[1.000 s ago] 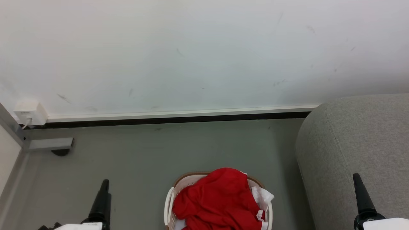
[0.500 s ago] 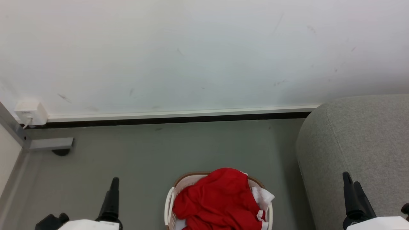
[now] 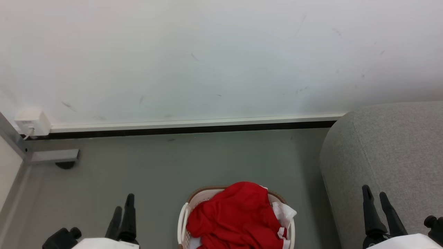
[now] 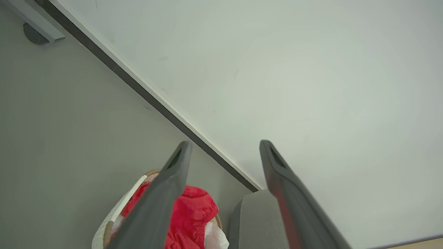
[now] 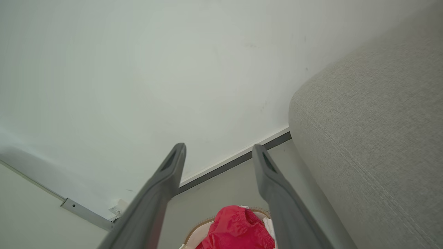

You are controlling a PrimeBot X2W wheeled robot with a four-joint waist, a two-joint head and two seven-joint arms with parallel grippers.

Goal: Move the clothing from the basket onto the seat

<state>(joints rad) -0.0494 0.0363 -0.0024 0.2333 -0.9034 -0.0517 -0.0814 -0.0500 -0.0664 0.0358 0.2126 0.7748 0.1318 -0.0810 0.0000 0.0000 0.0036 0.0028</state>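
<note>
— Left gripper [image 3: 124, 202], what's its state?
— Fingers spread, gripping nothing. Same with the right gripper [image 3: 373, 191].
— And the clothing [image 3: 235, 218]?
— Heaped in the basket [image 3: 182, 221], on the floor [image 3: 155, 166] between the two grippers: to the right of the left one, to the left of the right one, touching neither.
— The seat [image 3: 391, 148]?
— Close by the right gripper, on its right side; a strip of floor separates it from the basket.
</note>
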